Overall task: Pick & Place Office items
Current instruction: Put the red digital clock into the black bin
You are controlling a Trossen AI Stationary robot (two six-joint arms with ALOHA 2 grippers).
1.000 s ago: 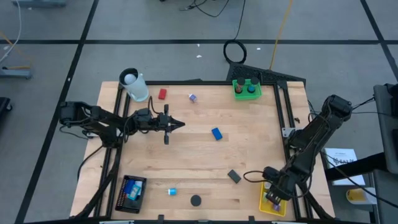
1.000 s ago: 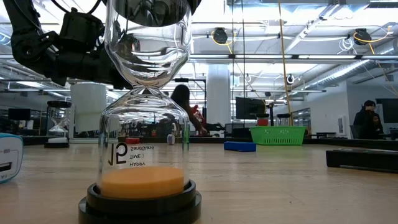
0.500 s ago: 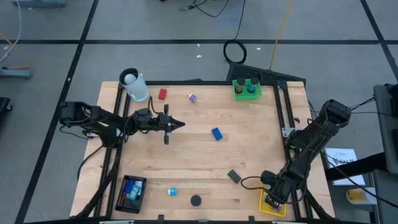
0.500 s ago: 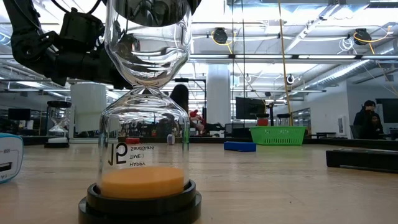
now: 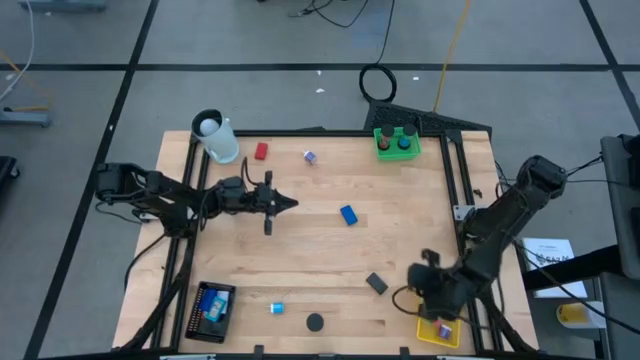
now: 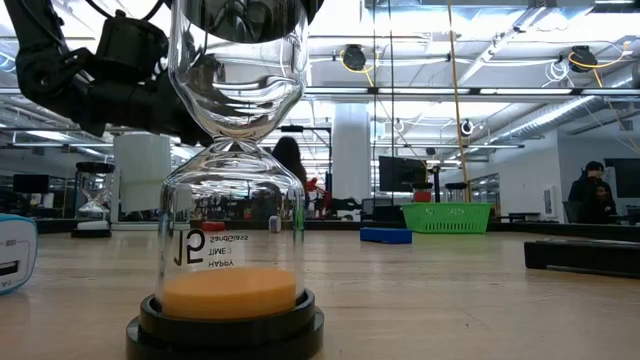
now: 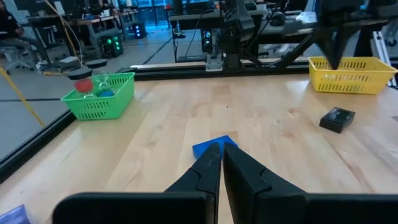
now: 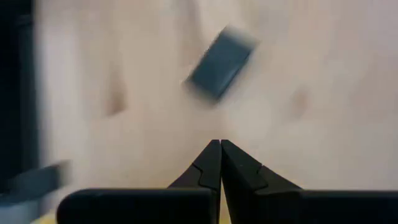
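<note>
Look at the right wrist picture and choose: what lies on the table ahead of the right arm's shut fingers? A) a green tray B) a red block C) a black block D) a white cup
C: past the shut fingers of the right arm, a black block lies flat on the wooden table.

A robotics lab or large open workshop hall is shown. In the low view, an exposed ceiling with ducts and strip lights is seen at the upper right, with monitors and workbenches at centre and a person at far right.
</note>
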